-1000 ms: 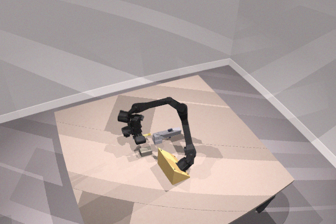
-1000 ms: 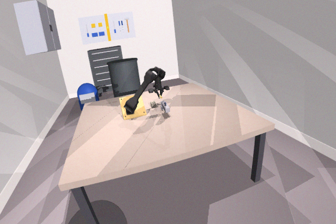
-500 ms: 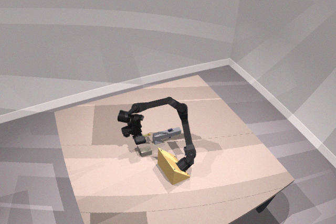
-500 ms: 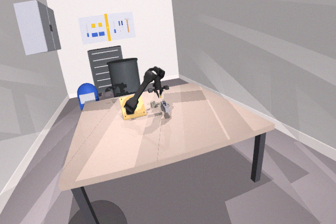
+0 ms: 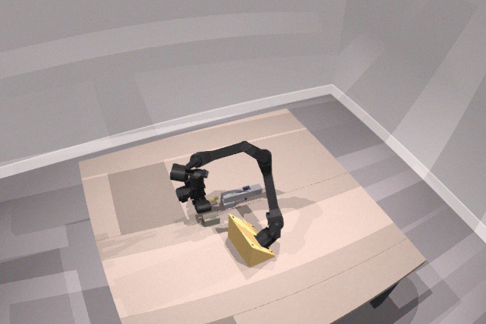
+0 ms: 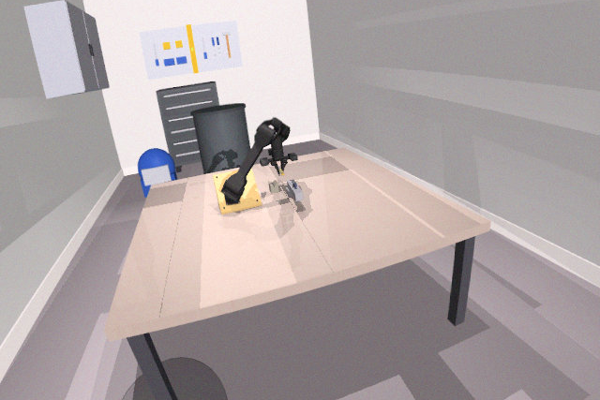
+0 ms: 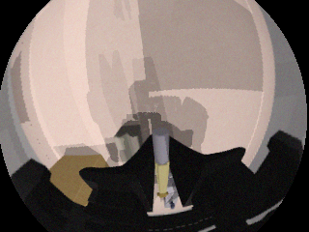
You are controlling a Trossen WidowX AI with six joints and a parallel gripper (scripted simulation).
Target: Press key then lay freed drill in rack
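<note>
My gripper (image 6: pixel 280 172) (image 7: pixel 157 137) is shut on the drill (image 5: pixel 213 199) (image 6: pixel 281 173) (image 7: pixel 162 178), which has a grey part between the fingertips and a yellow part reaching past them. The drill is held above the table, its yellow end apart from the grey-blue block (image 5: pixel 240 196) (image 6: pixel 297 192). A small dark blue part (image 5: pixel 246 187) (image 6: pixel 293 185), seemingly the key, is on the block's top. The small grey-green rack (image 5: pixel 210 220) (image 6: pixel 275 186) (image 7: pixel 128 145) stands beside and below the gripper. The fingers are mostly hidden in the top view.
The yellow wedge-shaped base (image 5: pixel 242 245) (image 6: pixel 251 192) (image 7: pixel 74 176) carries the arm near the rack. All stand on the wooden table (image 5: pixel 156 269) (image 6: pixel 242 259). A dark bin (image 6: pixel 221 134), a drawer cabinet (image 6: pixel 176 119) and a blue bin (image 6: pixel 155 159) are beyond the table.
</note>
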